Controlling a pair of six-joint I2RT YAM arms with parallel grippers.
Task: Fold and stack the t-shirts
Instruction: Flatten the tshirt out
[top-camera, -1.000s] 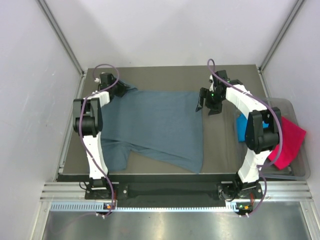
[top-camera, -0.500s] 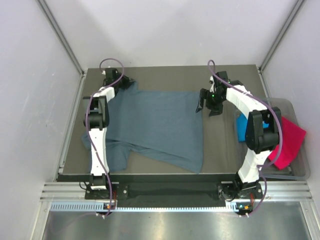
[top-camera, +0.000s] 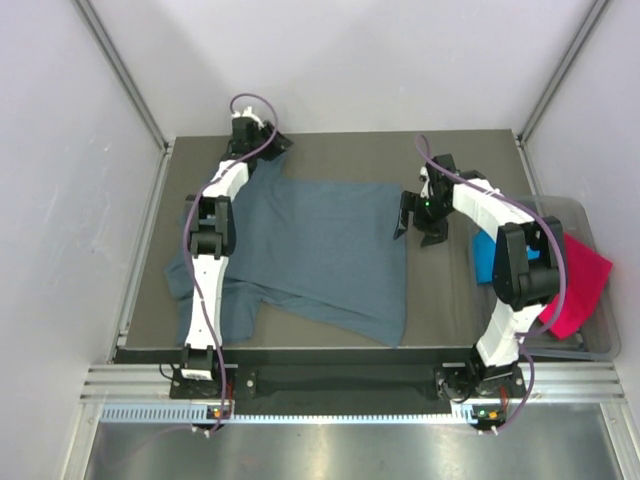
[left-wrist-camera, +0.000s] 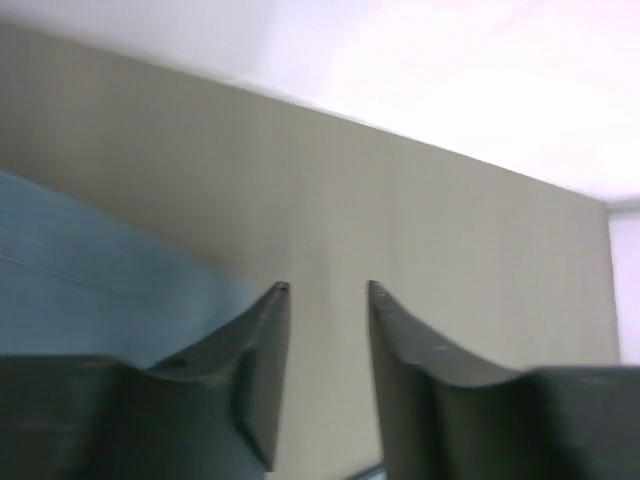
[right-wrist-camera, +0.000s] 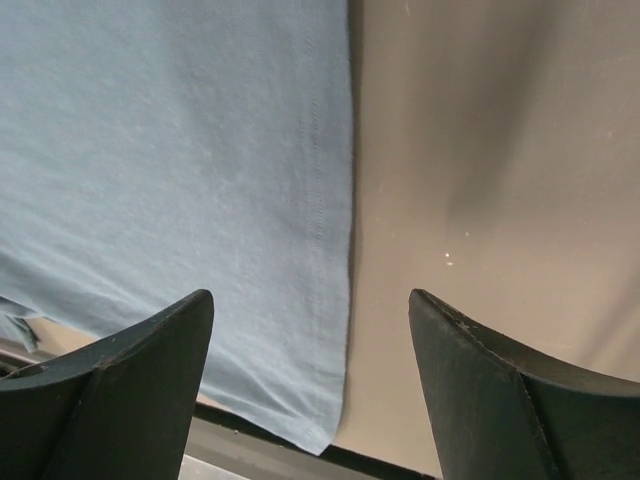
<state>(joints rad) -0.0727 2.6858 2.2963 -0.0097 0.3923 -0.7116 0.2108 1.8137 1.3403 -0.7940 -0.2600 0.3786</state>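
The large slate-blue t-shirt (top-camera: 310, 245) lies spread flat on the table. My left gripper (top-camera: 264, 141) is at the far back, just beyond the shirt's back-left sleeve. In the left wrist view the gripper (left-wrist-camera: 327, 290) stands a little open with only bare table between the jaws, and the blue cloth (left-wrist-camera: 80, 290) lies to its left. My right gripper (top-camera: 415, 220) is wide open above the shirt's right hem. In the right wrist view the gripper (right-wrist-camera: 312, 295) straddles the hem of the shirt (right-wrist-camera: 180, 150). The turquoise tee (top-camera: 485, 255) and the magenta tee (top-camera: 580, 285) lie in the tub.
A clear plastic tub (top-camera: 598, 345) sits off the table's right side. The dark table (top-camera: 340, 155) shows bare along the back, and in the right wrist view the table (right-wrist-camera: 500, 150) is bare right of the shirt. White walls enclose the table.
My left gripper has moved toward the back and right, from the shirt's back-left sleeve to past its edge. The right gripper has shifted slightly nearer over the hem.
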